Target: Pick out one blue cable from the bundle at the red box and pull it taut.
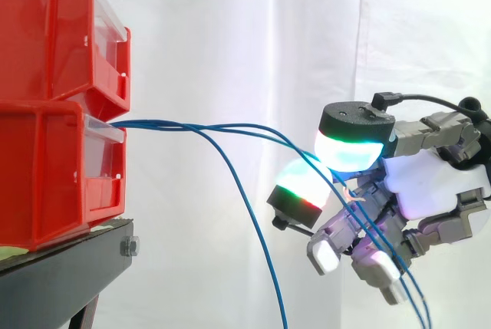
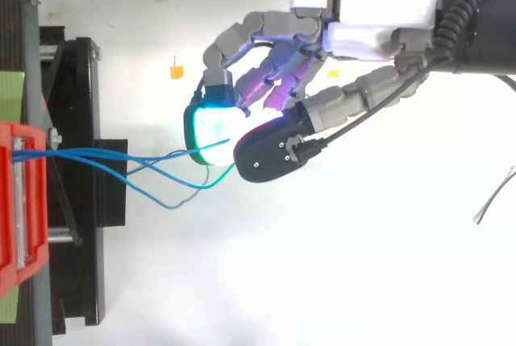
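Blue cables (image 1: 169, 123) droop slack from the red box (image 1: 46, 168), seemingly pinched in the curled hand (image 1: 430, 183).

We see a red box (image 2: 10, 201) at the left edge, sitting on a black stand (image 2: 81, 225). A bunch of blue cables (image 2: 89, 154) comes out of the box and spreads to the right above the white surface (image 2: 322, 281). The cables bend and none is straight. 1 blue cable (image 2: 165, 203) dips low and loops back up. The robot hand (image 2: 339, 35) reaches in from the top right corner, and the cables run up to it and slip under it. A tiny orange bit (image 2: 176, 69) lies near the robot hand. A thin grey wire (image 2: 493, 201) lies at the right edge.
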